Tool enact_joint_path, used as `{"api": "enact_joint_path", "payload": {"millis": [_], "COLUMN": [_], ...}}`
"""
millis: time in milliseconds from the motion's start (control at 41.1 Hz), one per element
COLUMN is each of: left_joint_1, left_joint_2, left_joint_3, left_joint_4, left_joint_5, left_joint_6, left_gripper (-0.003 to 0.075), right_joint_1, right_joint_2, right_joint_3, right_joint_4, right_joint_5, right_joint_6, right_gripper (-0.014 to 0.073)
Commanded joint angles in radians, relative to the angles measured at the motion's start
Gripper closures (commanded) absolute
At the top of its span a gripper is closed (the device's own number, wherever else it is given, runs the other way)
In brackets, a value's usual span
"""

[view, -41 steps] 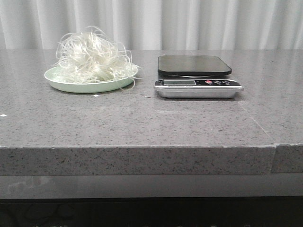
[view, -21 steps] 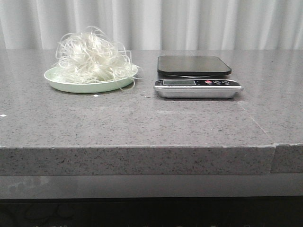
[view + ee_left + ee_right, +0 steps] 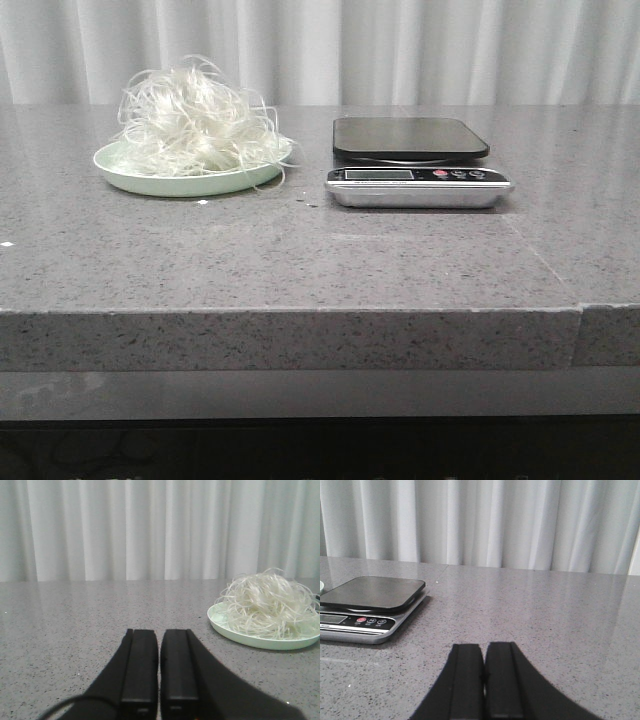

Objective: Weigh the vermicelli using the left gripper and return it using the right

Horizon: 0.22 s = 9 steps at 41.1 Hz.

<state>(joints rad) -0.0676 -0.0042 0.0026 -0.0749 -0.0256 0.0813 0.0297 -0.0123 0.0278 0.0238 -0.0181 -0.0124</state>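
The vermicelli (image 3: 195, 120) is a fluffy white nest of thin strands piled on a pale green plate (image 3: 150, 182) at the table's back left. It also shows in the left wrist view (image 3: 265, 602) on the plate (image 3: 235, 632). My left gripper (image 3: 159, 635) is shut and empty, low over the table, well short of the plate and to its left. My right gripper (image 3: 484, 647) is shut and empty, low over the table to the right of the scale (image 3: 367, 600). Neither gripper shows in the front view.
A digital kitchen scale (image 3: 415, 160) with a black weighing pad and silver front panel stands right of the plate, with nothing on it. The grey speckled table (image 3: 320, 260) has a front edge near the camera. White curtains hang behind.
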Motion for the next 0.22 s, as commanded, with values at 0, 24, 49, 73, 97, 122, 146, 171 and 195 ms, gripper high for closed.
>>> {"api": "enact_joint_path", "payload": {"millis": [0,24,49,73,97,122,146,171,195], "left_joint_1": [-0.007,-0.007,-0.007,-0.007,-0.007,-0.007,-0.007,-0.007,-0.007], "left_joint_2": [-0.019,-0.019,-0.019,-0.019,-0.019,-0.019,-0.019,-0.019,-0.019], "left_joint_3": [0.007,0.007,0.007,0.007,0.007,0.007,0.007,0.007,0.007], "left_joint_4": [-0.010,-0.010,-0.010,-0.010,-0.010,-0.010,-0.010,-0.010,-0.010], "left_joint_5": [-0.079,-0.079,-0.079,-0.079,-0.079,-0.079,-0.079,-0.079,-0.079], "left_joint_6": [-0.002,-0.002,-0.002,-0.002,-0.002,-0.002,-0.002,-0.002,-0.002], "left_gripper": [0.0578,0.0578,0.0578,0.0578,0.0578,0.0578,0.0578,0.0578,0.0578], "right_joint_1": [-0.006,-0.006,-0.006,-0.006,-0.006,-0.006,-0.006,-0.006,-0.006], "right_joint_2": [-0.014,-0.014,-0.014,-0.014,-0.014,-0.014,-0.014,-0.014,-0.014], "right_joint_3": [-0.008,-0.008,-0.008,-0.008,-0.008,-0.008,-0.008,-0.008,-0.008], "right_joint_4": [0.001,0.001,0.001,0.001,0.001,0.001,0.001,0.001,0.001], "right_joint_5": [-0.089,-0.089,-0.089,-0.089,-0.089,-0.089,-0.089,-0.089,-0.089], "right_joint_6": [0.001,0.001,0.001,0.001,0.001,0.001,0.001,0.001,0.001], "right_gripper": [0.0435,0.0435,0.0435,0.0435,0.0435,0.0435,0.0435,0.0435,0.0435]}}
